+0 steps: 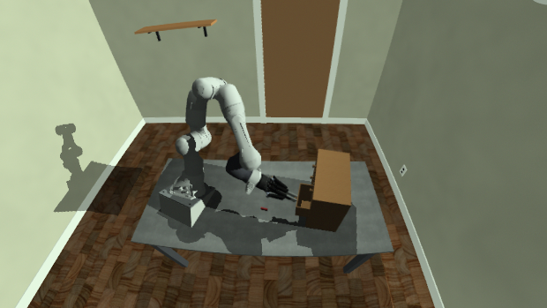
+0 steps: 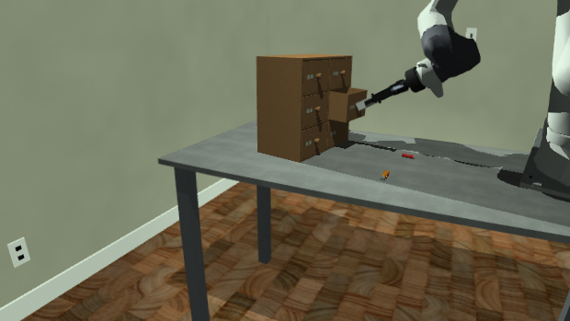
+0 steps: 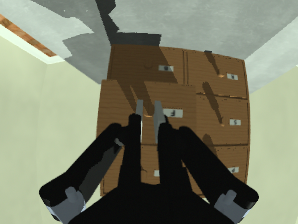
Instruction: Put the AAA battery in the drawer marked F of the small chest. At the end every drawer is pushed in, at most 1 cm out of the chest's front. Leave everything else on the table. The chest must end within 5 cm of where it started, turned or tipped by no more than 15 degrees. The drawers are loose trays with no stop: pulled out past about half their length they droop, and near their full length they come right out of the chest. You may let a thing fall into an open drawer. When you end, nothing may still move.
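Top view. Small wooden chest (image 1: pixel 333 173) stood at the right of the grey table (image 1: pixel 375 239). One drawer (image 1: pixel 303 195) of the near column projected from the chest's front toward the arm. Gripper (image 1: pixel 292 196) reached slanting downward to that drawer's face, fingers nearly pressed together, pinching the drawer's knob as best judged. A small red cylinder (image 1: pixel 264 207) lay on the table just left of the drawer, apart from it.

Exterior view. The drawer (image 2: pixel 346 104) was the middle one of its column, out by roughly half its length and not visibly drooping. Its letter could not be read. The gripper (image 2: pixel 361 105) met its front. The red cylinder (image 2: pixel 407 155) lay on the table; nearer the table's edge lay a small orange-and-dark cylinder (image 2: pixel 385 175), probably the AAA battery, untouched. Judged light, stiff, smooth, prone to roll; best pinched across its middle.

Wrist view. Fingers narrow, tips against the drawer front; the knob was hidden between them.
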